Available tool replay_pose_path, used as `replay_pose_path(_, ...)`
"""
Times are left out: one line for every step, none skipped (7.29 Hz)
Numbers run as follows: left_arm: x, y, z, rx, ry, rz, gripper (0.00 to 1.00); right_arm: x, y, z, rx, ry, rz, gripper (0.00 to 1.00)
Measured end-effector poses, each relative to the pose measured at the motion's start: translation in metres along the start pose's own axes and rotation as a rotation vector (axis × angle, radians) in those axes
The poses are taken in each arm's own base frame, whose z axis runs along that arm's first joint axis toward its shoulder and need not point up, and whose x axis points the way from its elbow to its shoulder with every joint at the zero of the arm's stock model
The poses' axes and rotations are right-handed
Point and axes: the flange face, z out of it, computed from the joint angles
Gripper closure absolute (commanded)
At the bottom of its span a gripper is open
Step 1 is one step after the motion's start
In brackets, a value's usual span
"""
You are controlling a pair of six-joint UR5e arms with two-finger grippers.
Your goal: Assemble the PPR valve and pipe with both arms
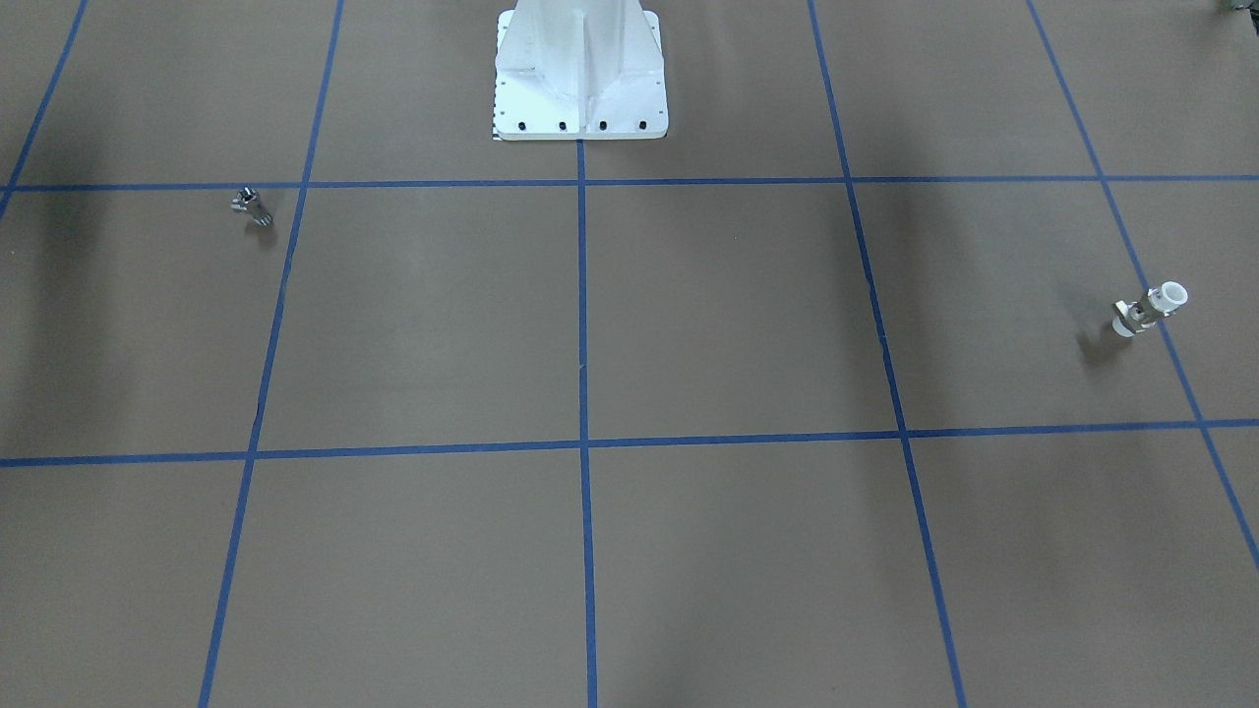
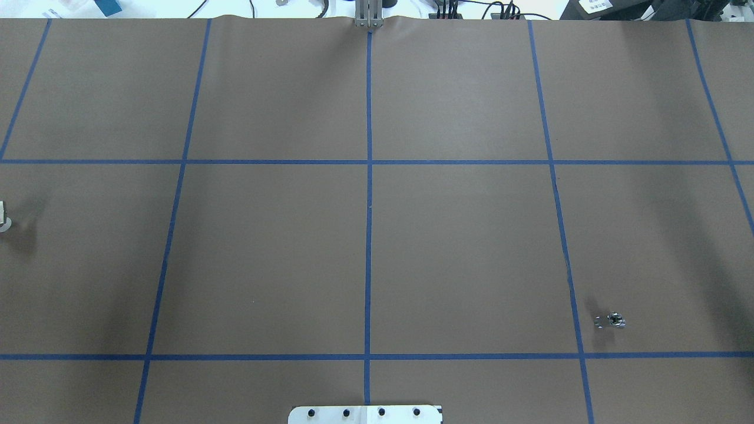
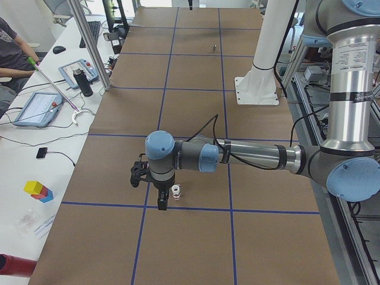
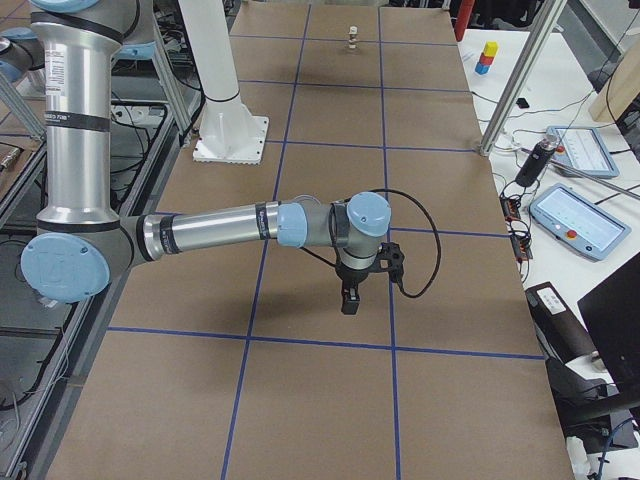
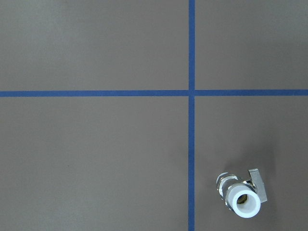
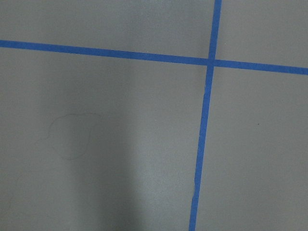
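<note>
The PPR valve [image 1: 1149, 309], with white ends and a silvery middle, stands on the brown table on my left side. It shows at the left edge of the overhead view [image 2: 3, 217] and at the lower right of the left wrist view [image 5: 243, 192]. The small silver pipe [image 1: 251, 206] lies on my right side [image 2: 612, 320]. My left gripper [image 3: 161, 200] points down from high above the table. My right gripper [image 4: 348, 303] hangs over bare table, away from the pipe. Both grippers show only in the side views, so I cannot tell if they are open or shut.
The white robot pedestal [image 1: 580, 79] stands at the table's middle near edge. Blue tape lines [image 2: 369, 176] divide the brown table top into a grid. An operators' desk with tablets [image 3: 35, 107] and an aluminium post [image 3: 89, 44] runs along the far side.
</note>
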Motion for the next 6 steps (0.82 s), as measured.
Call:
replay_pose_path(-0.002,0.001,0.002,-0.001,0.000,0.000,0.00,0.001,0.000,0.001,-0.002,0.000,0.002,0.00)
replay_pose_path(-0.003,0.003,0.003,0.004,0.000,0.002,0.00,0.001,-0.001,0.002,-0.003,0.000,0.002,0.00)
replay_pose_path(-0.003,0.003,0.003,0.007,0.004,0.004,0.00,0.001,-0.001,0.002,-0.003,-0.001,0.002,0.00)
replay_pose_path(-0.001,0.004,0.003,0.007,0.021,0.005,0.00,0.000,-0.002,0.001,-0.002,-0.002,0.001,0.00)
replay_pose_path(0.002,0.004,0.007,-0.002,0.049,0.006,0.00,-0.001,-0.003,0.000,0.001,-0.004,0.000,0.00)
replay_pose_path(0.009,0.003,0.016,-0.017,0.075,0.018,0.00,-0.004,-0.006,-0.003,0.006,-0.006,-0.001,0.00)
